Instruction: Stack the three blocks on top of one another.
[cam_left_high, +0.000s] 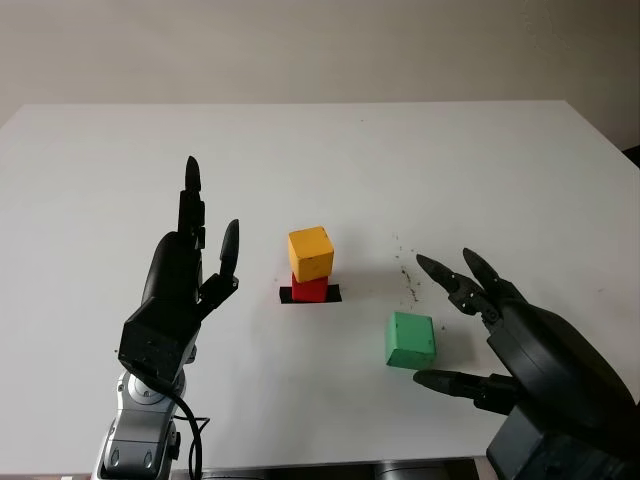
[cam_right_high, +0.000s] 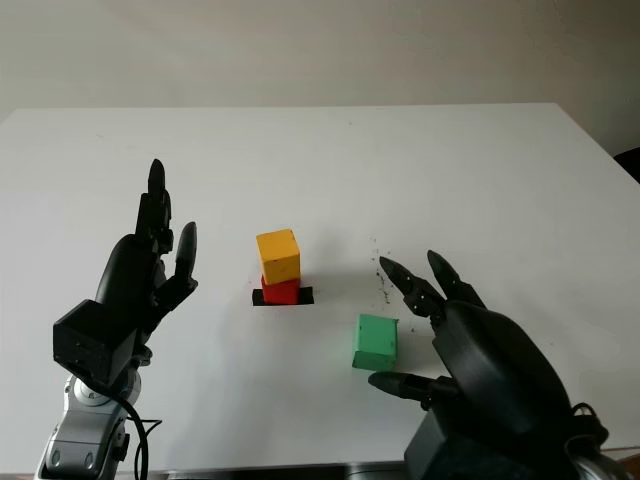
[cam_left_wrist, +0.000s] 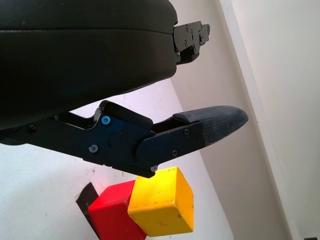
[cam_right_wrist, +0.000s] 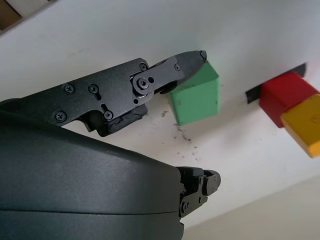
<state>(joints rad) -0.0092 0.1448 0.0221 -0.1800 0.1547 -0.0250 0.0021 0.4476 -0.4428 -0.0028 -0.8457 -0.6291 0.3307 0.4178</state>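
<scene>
On the white table (cam_left_high: 480, 160), as seen from the head, a yellow block (cam_left_high: 311, 253) is stacked on a red block (cam_left_high: 309, 289) over a black mark (cam_left_high: 287, 296). The green block (cam_left_high: 410, 341) lies alone just beside the right hand (cam_left_high: 500, 320), which is open and holds nothing. The left hand (cam_left_high: 185, 275) is raised, open, left of the stack.

From the right wrist, one fingertip (cam_right_wrist: 192, 57) is seen beside the green block; contact cannot be told.

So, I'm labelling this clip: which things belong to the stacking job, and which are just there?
Job:
yellow block, on the red block
green block, alone on the table
right hand, open beside it
left hand, open, raised

Just there:
black tape
white table
dark specks
</scene>
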